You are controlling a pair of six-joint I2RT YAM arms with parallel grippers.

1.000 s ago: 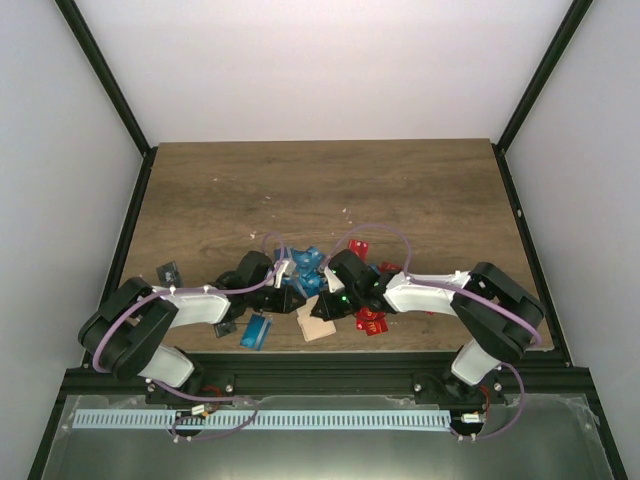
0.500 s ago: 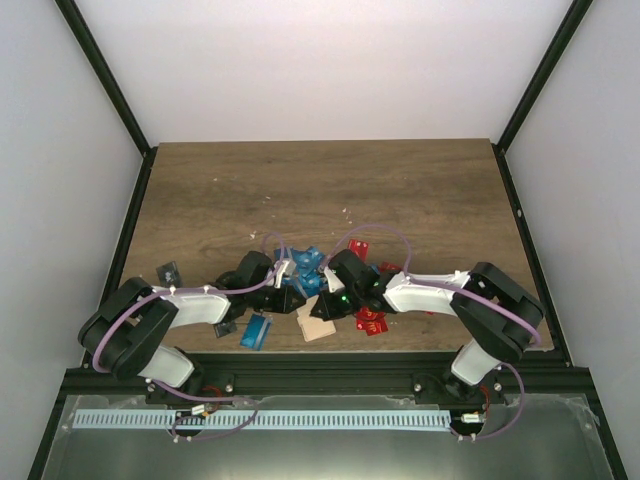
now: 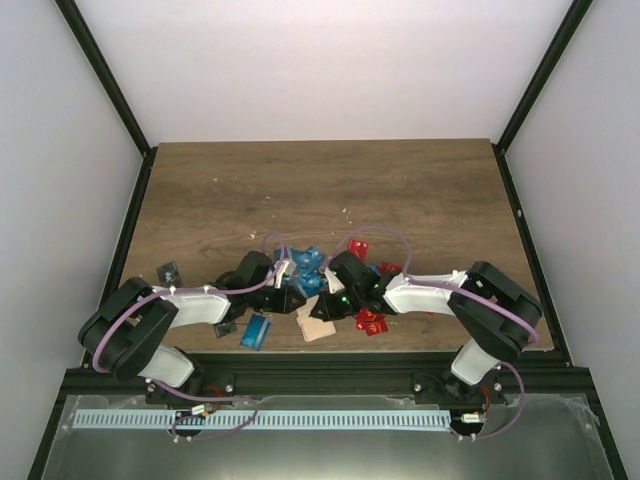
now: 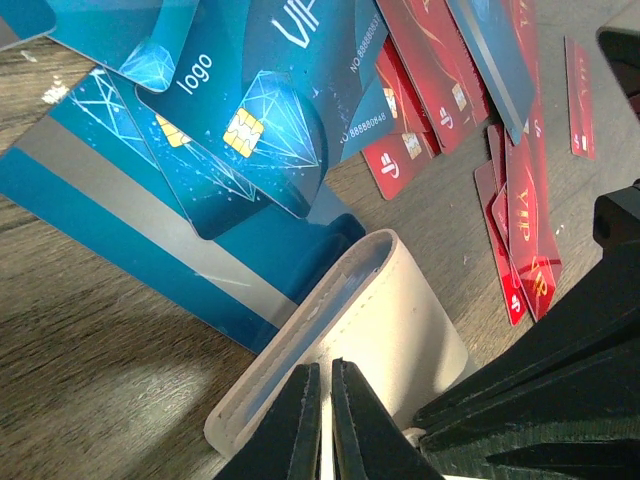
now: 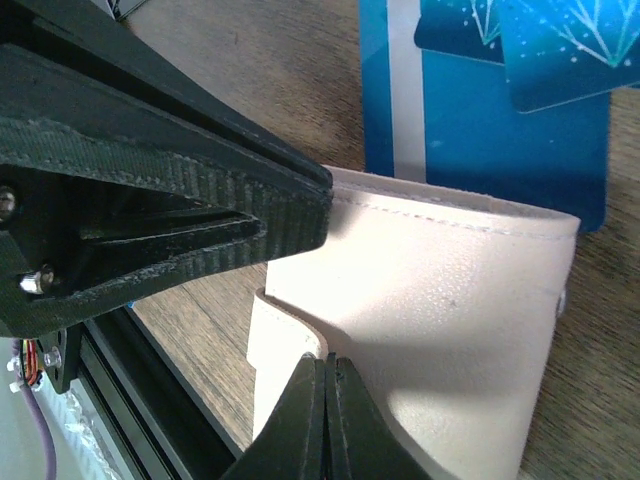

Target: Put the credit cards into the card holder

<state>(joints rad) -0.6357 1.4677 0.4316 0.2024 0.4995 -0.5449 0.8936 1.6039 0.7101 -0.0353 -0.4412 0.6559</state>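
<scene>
The card holder lies flat on the table close to its near edge, about midway between the left and right edges. The heap of credit cards is just beyond it, and one blue card's corner is tucked under its far side. The left tool has its jaws almost closed, with only a thin pale sliver between them, which looks like one layer of the holder's wall near its stitched mouth. The right tool is pinched fully shut on the curled lip at the holder's other side. I'd judge the step in hand to be getting the pocket open and steady before any card goes in. To do it well, the two grips should draw apart gently and only far enough for the slot to gape. The leather is soft, and a hard tug would drag the whole holder across the wood or fold it. One tool ought to pin the holder down while the other lets go and fetches a card. The best choice would be a loose one, such as the red cards near the right tool, rather than one buried in the blue fan. The card should meet the mouth squarely, short edge first, and slide in low and flat.
</scene>
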